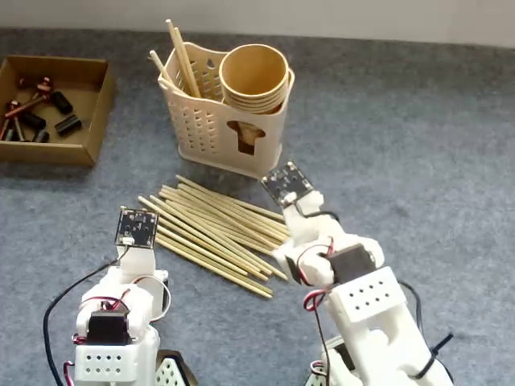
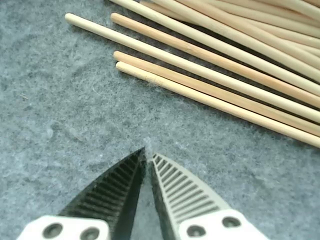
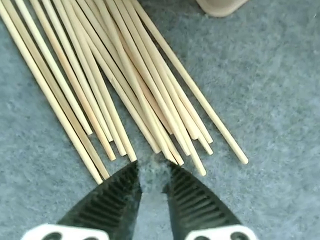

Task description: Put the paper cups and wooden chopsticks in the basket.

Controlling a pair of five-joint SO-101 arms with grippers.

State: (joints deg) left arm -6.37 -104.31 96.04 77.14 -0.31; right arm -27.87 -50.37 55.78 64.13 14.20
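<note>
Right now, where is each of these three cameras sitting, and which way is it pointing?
High view: fixed above the grey mat, looking down on the basket, the chopsticks, the left arm and the right arm.
Left wrist view: on the left arm, looking down past the shut left gripper at the grey mat.
Right wrist view: on the right arm, looking down past the open right gripper.
Shared: all three views show the chopsticks.

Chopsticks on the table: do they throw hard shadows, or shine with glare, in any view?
High view: soft, even light; the chopsticks throw only faint shadows on the grey cloth, no glare. Left wrist view: a thin dark line under each stick, no glare. Right wrist view: the same, no bright spots.
</note>
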